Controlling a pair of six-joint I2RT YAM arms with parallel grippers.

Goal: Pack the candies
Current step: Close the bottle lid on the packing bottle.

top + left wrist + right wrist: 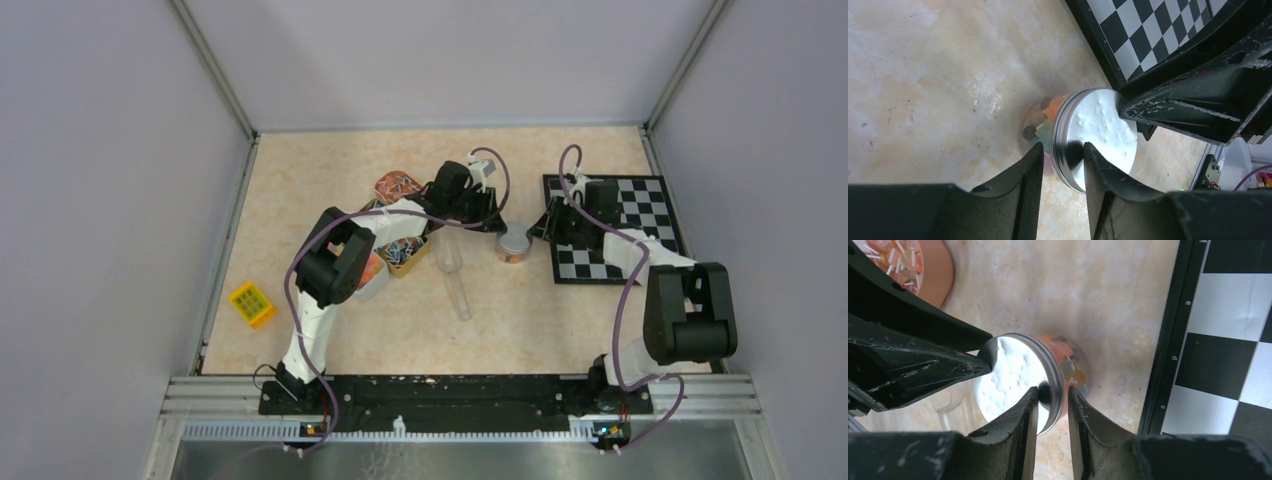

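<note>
The left gripper (pixel 1063 147), reaching in from ten o'clock, and the right gripper (pixel 1053 390), from two o'clock, were each pinched on the rim of the silver lid (pixel 1103 125) capping the small clear jar (pixel 515 247) of mixed-coloured candies (pixel 1047 114), just at the chequered board's (pixel 650 212) nine o'clock.

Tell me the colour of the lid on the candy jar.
Silver: the lid is plain shiny metal, shown best in the right wrist view.
</note>
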